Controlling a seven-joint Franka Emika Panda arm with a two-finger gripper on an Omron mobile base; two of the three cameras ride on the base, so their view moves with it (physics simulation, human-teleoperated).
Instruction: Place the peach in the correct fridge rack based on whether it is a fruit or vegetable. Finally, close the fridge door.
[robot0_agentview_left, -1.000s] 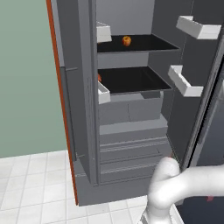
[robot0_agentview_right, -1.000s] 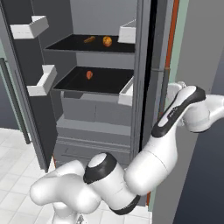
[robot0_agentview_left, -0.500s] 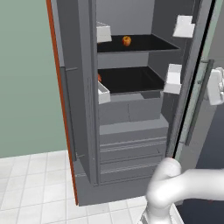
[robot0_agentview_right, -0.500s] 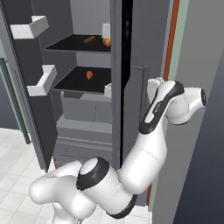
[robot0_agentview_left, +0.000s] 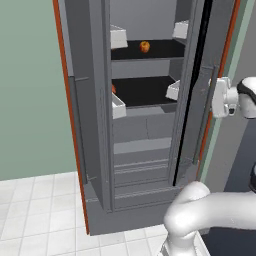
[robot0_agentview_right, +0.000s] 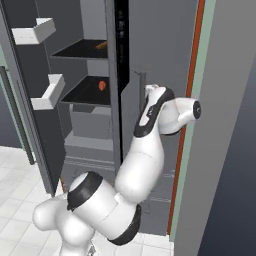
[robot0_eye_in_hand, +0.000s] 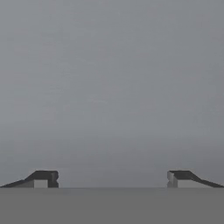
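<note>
1. The gripper (robot0_eye_in_hand: 112, 179) is being held wide apart and empty, its two fingertips (robot0_eye_in_hand: 43, 179) facing a flat grey surface, judged to be the outer face of the fridge door (robot0_agentview_left: 200, 95).
2. The hand is being pressed against that door near its long bar handle (robot0_agentview_left: 204, 120); the door is being seen nearly edge-on, partly closed.
3. A flat, steady push square to the panel is being called for, away from the hinge, so nothing slips.
4. The door's long axis is standing vertical.
5. The peach (robot0_agentview_left: 144, 46) is sitting on the upper fridge rack (robot0_agentview_left: 150, 55), well apart from the hand.
</note>
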